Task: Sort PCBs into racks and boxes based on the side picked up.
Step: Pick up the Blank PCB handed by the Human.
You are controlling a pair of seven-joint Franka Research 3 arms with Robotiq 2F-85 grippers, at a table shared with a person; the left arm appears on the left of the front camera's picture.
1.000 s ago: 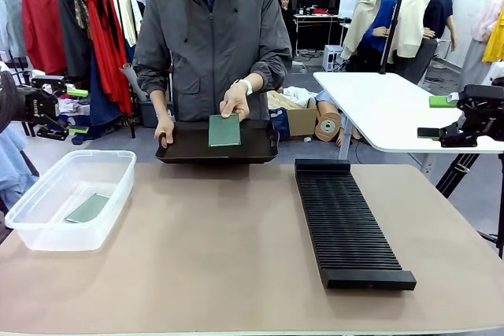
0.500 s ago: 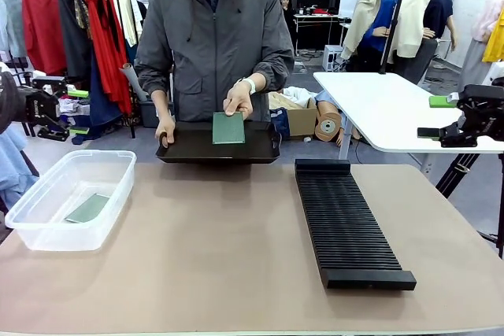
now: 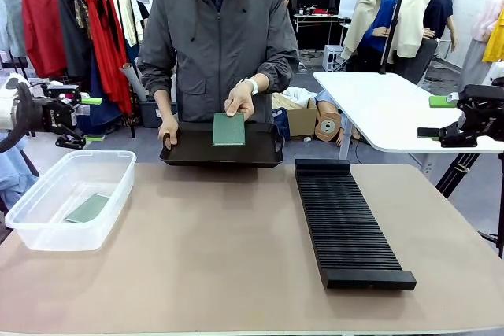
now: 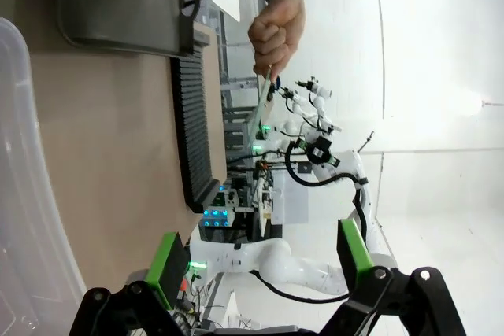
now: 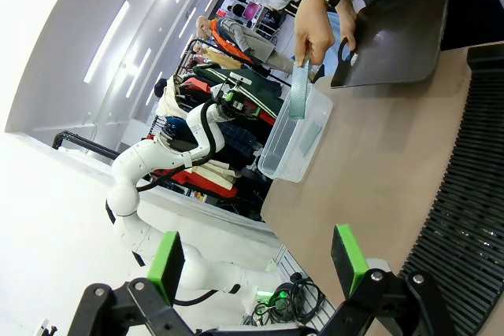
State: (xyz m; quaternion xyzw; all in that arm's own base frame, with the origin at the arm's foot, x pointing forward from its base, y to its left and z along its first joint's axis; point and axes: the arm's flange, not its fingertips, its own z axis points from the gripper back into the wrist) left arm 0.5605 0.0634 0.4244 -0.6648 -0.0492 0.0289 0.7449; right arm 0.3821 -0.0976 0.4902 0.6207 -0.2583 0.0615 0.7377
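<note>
- We log the far PCB (image 3: 228, 128): plain mid green.
- left PCB (image 3: 87, 208): duller grey-green.
- tub (image 3: 55, 239): clear, colourless.
- rack (image 3: 346, 222): black, closely ribbed crosswise.
- tray (image 3: 189, 152): smooth black.
- table (image 3: 220, 257): we note even tan.

White arms (image 5: 150, 161) w/ black cables (image 4: 303, 172); black fingers (image 4: 118, 312), green pads (image 4: 168, 261). Person (image 3: 216, 37): grey zip jkt (image 3: 197, 53), white wristwatch (image 3: 247, 85).

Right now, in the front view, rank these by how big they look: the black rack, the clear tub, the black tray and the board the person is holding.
1. black rack and clear tub: they look about alike, so they are not ranked against each other.
2. black tray, though it sits farther from the camera.
3. held PCB, clearly the smallest.
</note>
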